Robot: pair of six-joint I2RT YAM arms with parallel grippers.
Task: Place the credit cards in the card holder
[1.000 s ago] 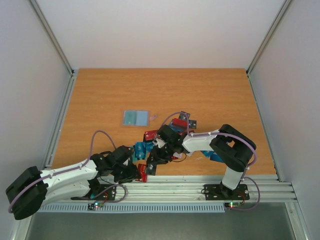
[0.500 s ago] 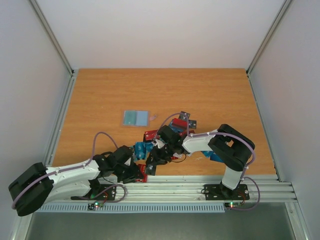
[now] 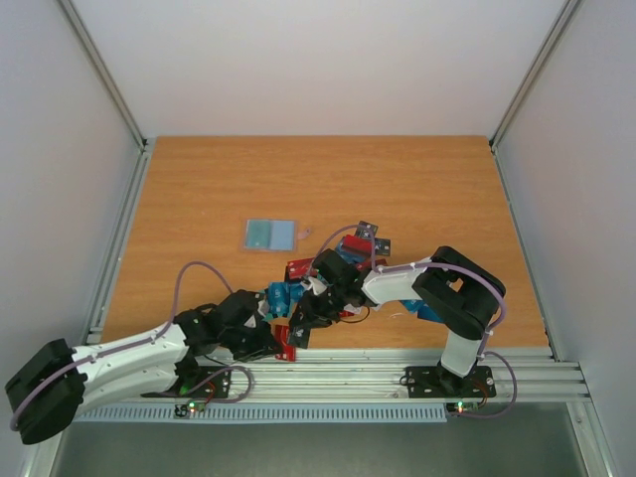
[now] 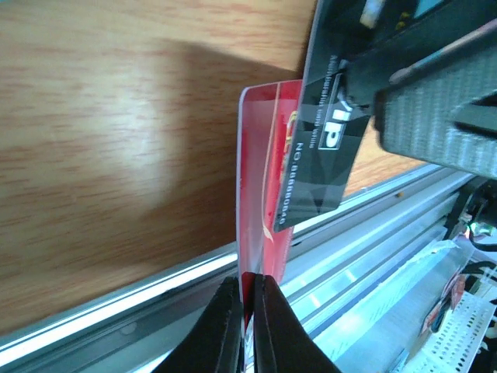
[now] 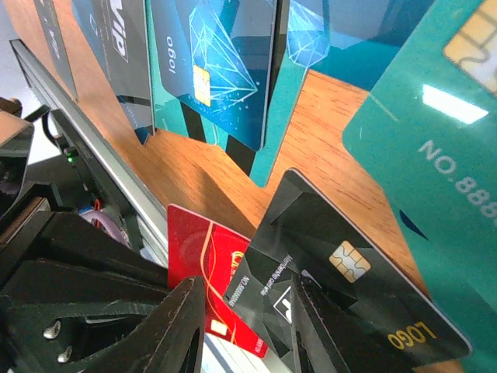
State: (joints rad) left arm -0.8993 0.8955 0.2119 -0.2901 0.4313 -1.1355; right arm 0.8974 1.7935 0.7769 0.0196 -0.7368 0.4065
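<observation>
The card holder (image 3: 270, 235) lies open and flat at centre-left, light blue and teal-green pockets up. The credit cards (image 3: 343, 268) lie in a heap between the arms. At the table's near edge my left gripper (image 3: 278, 345) (image 4: 247, 281) is shut on the edge of a red card (image 4: 260, 179) (image 5: 203, 268). A black card (image 4: 326, 148) (image 5: 349, 287) overlaps the red one. My right gripper (image 3: 301, 323) (image 5: 245, 277) hangs over them, jaws apart, with the black card's corner showing between its fingers (image 5: 182, 334). Whether a finger touches that card I cannot tell.
An aluminium rail (image 3: 397, 370) (image 4: 349, 256) runs along the near edge just below the red card. Teal and blue cards (image 5: 225, 70) lie beyond the right gripper. Metal posts and white walls enclose the table on three sides.
My left gripper has gone from open to shut on the red card's edge, and the left arm has shifted a little. The right arm has hardly moved.
</observation>
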